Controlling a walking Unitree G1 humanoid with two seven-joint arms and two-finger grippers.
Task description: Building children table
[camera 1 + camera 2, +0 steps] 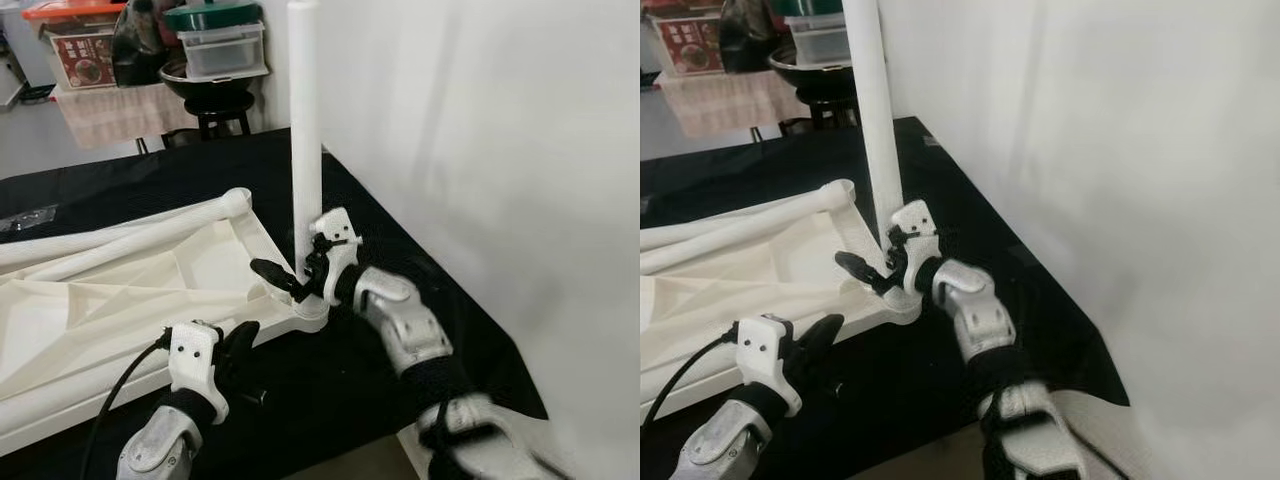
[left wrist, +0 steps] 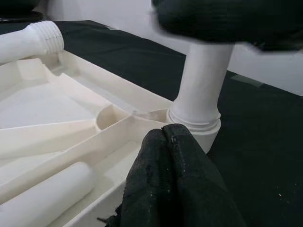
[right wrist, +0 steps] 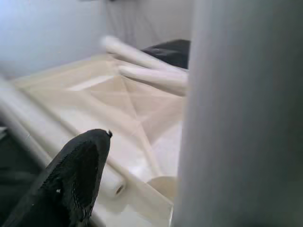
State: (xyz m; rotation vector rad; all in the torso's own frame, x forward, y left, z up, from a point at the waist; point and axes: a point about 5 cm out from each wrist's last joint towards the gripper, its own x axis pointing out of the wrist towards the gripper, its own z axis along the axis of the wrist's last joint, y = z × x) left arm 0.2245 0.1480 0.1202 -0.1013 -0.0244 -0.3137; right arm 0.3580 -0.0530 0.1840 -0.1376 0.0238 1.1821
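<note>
Black cloth covers the bench [image 1: 420, 255] beside a white wall; on it lies an upturned cream tabletop [image 1: 120, 300], loose legs [image 1: 130, 232] resting across it; one white leg [image 1: 304, 130] stands upright in the near corner socket; the right end effector [image 1: 292, 272] is open at its base; the left end effector [image 1: 240, 345], fingers together, rests at the tabletop's near edge.

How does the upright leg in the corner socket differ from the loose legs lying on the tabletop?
The upright leg stands vertical in the upturned tabletop's corner socket, with the right end effector at its base. The loose legs lie flat, unattached, one threaded end exposed. All are white plastic tubes.
</note>
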